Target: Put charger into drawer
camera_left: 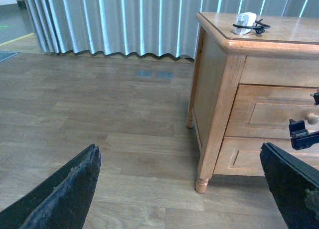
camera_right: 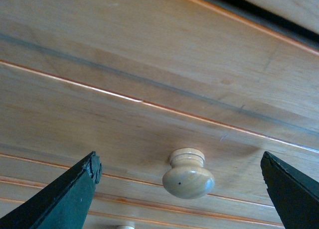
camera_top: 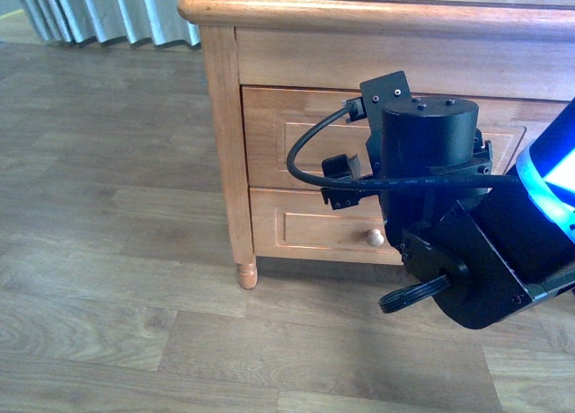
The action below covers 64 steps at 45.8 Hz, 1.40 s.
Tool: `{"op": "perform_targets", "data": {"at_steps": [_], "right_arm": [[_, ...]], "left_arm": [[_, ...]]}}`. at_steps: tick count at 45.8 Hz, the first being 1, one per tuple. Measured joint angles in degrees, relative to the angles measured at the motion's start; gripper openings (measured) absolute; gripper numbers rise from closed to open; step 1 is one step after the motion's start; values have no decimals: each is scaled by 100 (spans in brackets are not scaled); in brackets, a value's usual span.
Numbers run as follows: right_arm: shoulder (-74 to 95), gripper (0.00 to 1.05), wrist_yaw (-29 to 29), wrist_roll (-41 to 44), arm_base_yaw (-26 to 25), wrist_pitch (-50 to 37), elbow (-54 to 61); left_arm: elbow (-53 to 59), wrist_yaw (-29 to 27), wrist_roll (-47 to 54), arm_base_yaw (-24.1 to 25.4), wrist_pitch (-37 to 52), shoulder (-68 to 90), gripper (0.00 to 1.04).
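Opening the drawer [camera_right: 149, 104] is in hand: the right fingers [camera_right: 65, 199] stand wide, its knob [camera_right: 188, 175] between them, ungripped. The left fingers [camera_left: 65, 194] are wide and empty. The charger [camera_left: 245, 20] lies well apart on the cabinet top [camera_left: 289, 32]. Next, probably: advance, close on the knob, pull.

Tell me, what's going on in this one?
The right gripper is open at the front of the top drawer of the cabinet, lined up with the round knob but not closed on it. The drawer looks shut. The charger lies on the cabinet top with its black cable, untouched. The left gripper is open too, hanging over the floor and holding nothing.
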<state>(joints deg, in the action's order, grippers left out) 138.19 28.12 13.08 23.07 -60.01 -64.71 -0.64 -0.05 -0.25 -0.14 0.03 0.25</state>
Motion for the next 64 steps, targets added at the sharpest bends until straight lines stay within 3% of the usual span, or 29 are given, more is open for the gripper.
{"op": "perform_targets", "data": {"at_steps": [12, 19, 43, 59, 64], "right_arm": [[0, 96, 7, 0, -7, 26, 0], [0, 76, 11, 17, -9, 26, 0], [2, 73, 26, 22, -4, 26, 0], [9, 27, 57, 63, 7, 26, -4], [13, 24, 92, 63, 17, 26, -4]], "left_arm": [[0, 0, 0, 0, 0, 0, 99], [0, 0, 0, 0, 0, 0, 99], [0, 0, 0, 0, 0, 0, 99], [0, 0, 0, 0, 0, 0, 99], [0, 0, 0, 0, 0, 0, 99]]}}
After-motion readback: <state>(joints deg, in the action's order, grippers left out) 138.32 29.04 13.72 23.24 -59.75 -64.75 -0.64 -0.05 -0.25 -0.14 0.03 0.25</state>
